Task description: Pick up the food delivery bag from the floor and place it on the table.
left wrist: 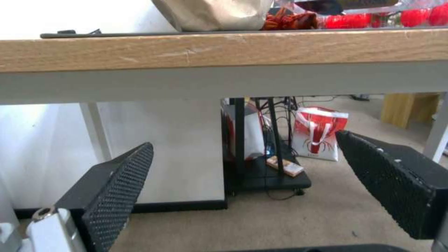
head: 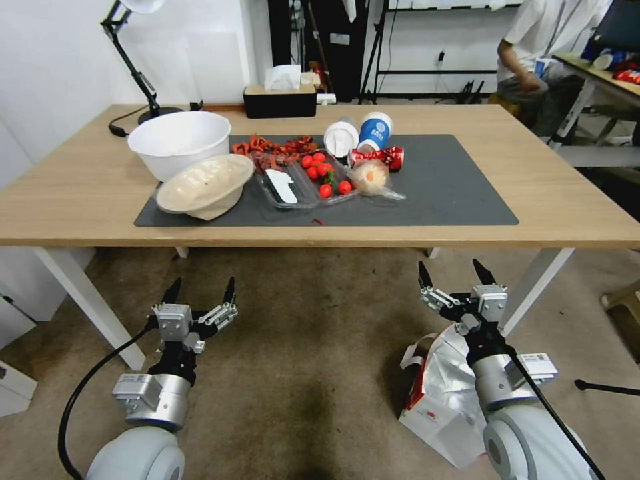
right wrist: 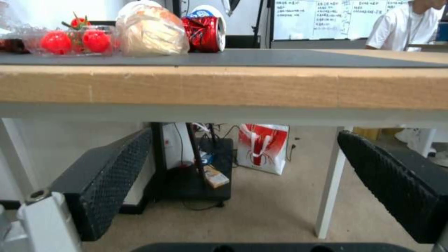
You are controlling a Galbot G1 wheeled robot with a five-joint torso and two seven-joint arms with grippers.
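The food delivery bag (head: 443, 393) lies on the floor under the right gripper (head: 455, 272), in front of the table (head: 567, 207) edge. Both the right and the left gripper (head: 200, 291) hold their jaws wide open and empty. The bag looks light and soft, so its white handles seem best for gripping.

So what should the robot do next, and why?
Probably lower the right gripper toward the food delivery bag. The bag sits on the floor beside the right arm, near the table leg; both grippers are open and hold nothing, and the left gripper is farther from it.
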